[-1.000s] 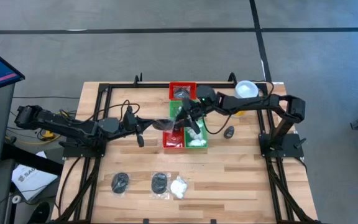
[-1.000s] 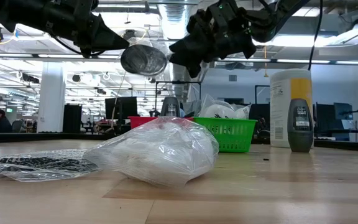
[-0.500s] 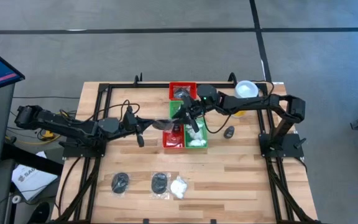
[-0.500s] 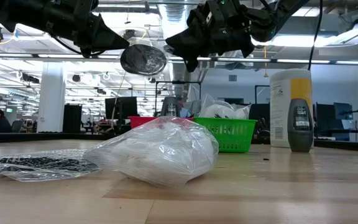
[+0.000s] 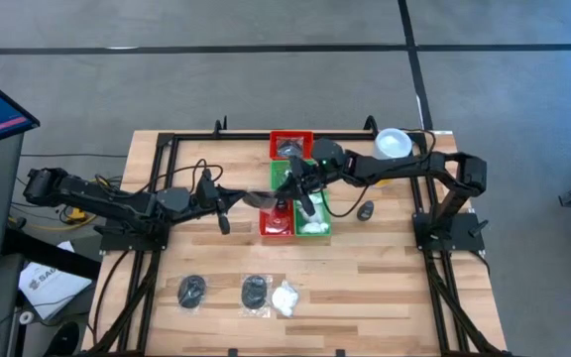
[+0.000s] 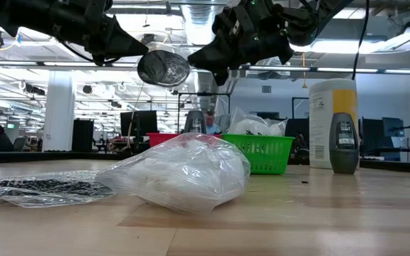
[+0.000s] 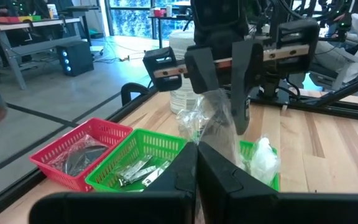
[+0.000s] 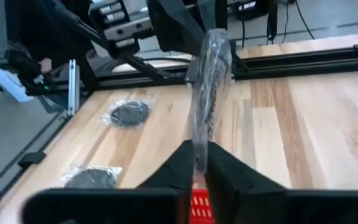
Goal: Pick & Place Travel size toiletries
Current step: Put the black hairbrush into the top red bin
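Note:
A clear plastic packet with a dark round disc (image 6: 164, 68) hangs in the air above the trays, held between both arms. My left gripper (image 5: 249, 200) comes from the table's left and is shut on the packet's near end (image 7: 211, 121). My right gripper (image 5: 287, 191) comes from the right and is shut on the other end (image 8: 209, 81). More toiletries lie on the table near its front edge: two dark-disc packets (image 5: 192, 290) (image 5: 255, 291) and a white puffy lump (image 5: 285, 297). My left gripper pinches the packet's clear edge (image 7: 199, 142) between its two fingers, reaching in nearly level from the table's left. The packet stands up past the fingertips, lifted clear of the trays. My right gripper pinches the packet's opposite clear edge (image 8: 199, 138) between its two fingers, coming slightly downward from the table's right. The packet stands edge-on beyond the fingers, clear of the table.
Red and green trays (image 5: 291, 145) (image 5: 312, 212) sit in a block under the grippers; one green tray holds white lumps (image 5: 313, 224). A yellow canister with a white lid (image 5: 392, 144) and a small dark bottle (image 5: 366, 210) stand to the right. Bare wood lies between trays and front edge.
My right gripper has shut its fingers on the free end of the packet that my left gripper holds, turning slightly as it did. The packet has stayed in place in the air.

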Tool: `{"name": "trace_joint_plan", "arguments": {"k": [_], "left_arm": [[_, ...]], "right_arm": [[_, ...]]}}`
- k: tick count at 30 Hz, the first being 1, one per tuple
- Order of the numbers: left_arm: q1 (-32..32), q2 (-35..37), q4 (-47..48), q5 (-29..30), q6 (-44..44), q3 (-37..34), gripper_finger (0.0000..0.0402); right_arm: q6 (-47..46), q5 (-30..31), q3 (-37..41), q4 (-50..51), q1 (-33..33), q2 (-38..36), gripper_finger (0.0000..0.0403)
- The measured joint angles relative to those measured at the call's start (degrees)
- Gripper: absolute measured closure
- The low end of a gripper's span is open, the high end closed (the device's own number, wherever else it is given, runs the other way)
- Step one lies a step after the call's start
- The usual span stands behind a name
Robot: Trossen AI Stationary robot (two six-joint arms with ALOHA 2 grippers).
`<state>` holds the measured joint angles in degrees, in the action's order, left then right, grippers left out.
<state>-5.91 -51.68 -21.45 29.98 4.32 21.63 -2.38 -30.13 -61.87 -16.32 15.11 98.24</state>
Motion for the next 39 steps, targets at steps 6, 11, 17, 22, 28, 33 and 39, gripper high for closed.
{"name": "trace_joint_plan", "arguments": {"k": [6, 11, 17, 22, 28, 33, 39], "left_arm": [[0.0, 0.0, 0.0, 0.0, 0.0, 0.0, 0.0401], [0.0, 0.0, 0.0, 0.0, 0.0, 0.0, 0.04], [0.0, 0.0, -0.1, 0.0, 0.0, 0.0, 0.0387], [0.0, 0.0, 0.0, 1.8, -0.2, 0.0, 0.0358], [0.0, 0.0, 0.0, 4.4, -2.2, 0.0, 0.0312], [0.0, 0.0, 0.0, 4.5, -2.2, 0.0, 0.0281], [0.0, 0.0, 0.0, 4.5, -2.0, 0.0, 0.0264]], "right_arm": [[2.2, 0.2, 0.0, -0.1, -0.1, 0.0, 0.0399], [2.3, 0.2, 0.0, 0.1, -0.1, 0.0, 0.0402], [2.3, 0.2, 0.0, 0.0, -0.1, 0.0, 0.0402], [2.3, 0.2, 0.0, 0.0, 0.7, 0.0, 0.0403], [1.9, 0.5, 0.0, 1.8, 2.9, 0.0, 0.0403], [1.9, 0.6, 0.0, 3.8, 5.2, 0.0, 0.0403], [1.4, 2.0, 0.0, 5.5, 9.0, 0.0, 0.0403]]}}
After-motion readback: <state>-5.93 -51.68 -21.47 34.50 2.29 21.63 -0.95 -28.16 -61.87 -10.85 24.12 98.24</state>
